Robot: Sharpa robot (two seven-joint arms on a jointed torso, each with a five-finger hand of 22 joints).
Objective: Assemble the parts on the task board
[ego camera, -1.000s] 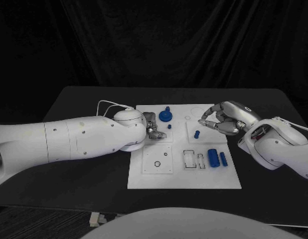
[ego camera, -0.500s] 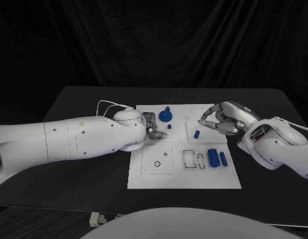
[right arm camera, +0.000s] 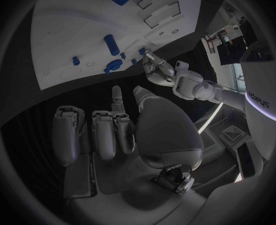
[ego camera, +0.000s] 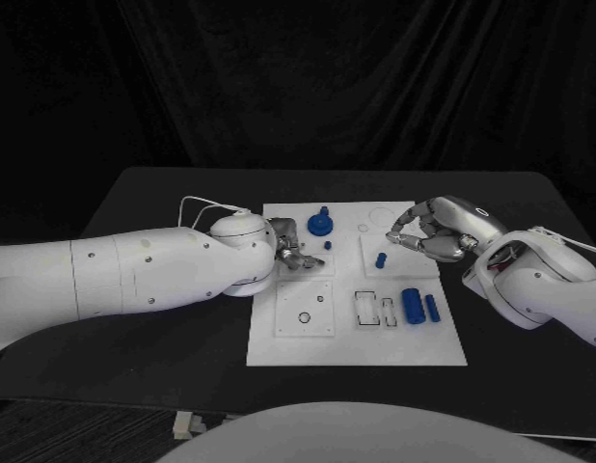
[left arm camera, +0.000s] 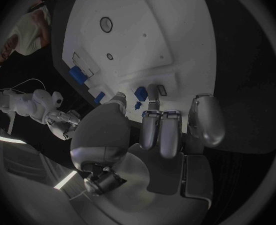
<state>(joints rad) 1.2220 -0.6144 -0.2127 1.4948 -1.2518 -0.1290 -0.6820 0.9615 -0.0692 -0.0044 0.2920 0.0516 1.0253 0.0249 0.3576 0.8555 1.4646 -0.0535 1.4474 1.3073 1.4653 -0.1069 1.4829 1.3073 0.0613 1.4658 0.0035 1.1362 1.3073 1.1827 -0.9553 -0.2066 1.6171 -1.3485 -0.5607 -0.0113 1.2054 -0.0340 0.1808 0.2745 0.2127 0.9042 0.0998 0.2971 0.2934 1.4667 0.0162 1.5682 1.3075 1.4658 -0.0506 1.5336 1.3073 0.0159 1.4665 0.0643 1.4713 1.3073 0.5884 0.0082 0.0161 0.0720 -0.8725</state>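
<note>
task board: the white task board (ego camera: 357, 338) lies in the middle of the black surface (ego camera: 159, 357), between the two arms.
parts, head view: a blue knob-shaped part (ego camera: 322, 224) stands near the board's far edge, a small blue peg (ego camera: 327, 245) just in front of it, another blue peg (ego camera: 380, 258) toward the board's middle, and a blue cylinder (ego camera: 412, 305) with a slimmer blue bar (ego camera: 433, 309) beside it on the board's right side.
left robot hand: the left robot hand (ego camera: 290, 248) hovers over the board's left edge near the knob-shaped part; the left wrist view shows its fingers (left arm camera: 165, 135) curled in together, with blue parts just beyond the fingertips; whether it grips one cannot be told.
right robot hand: the right robot hand (ego camera: 427, 236) hangs over the board's far right part; the right wrist view shows its fingers (right arm camera: 103, 135) folded toward the palm with nothing between them, closed on nothing.
wrist views add: the left wrist view shows round holes in the board's plate seen close; the right wrist view shows the left robot hand across the board.
writing: partial letters on a white panel at the rim of the right wrist view, not legible in full.
change: the left arm has shifted a little since a second ago; the right robot hand and the parts lie as before.
</note>
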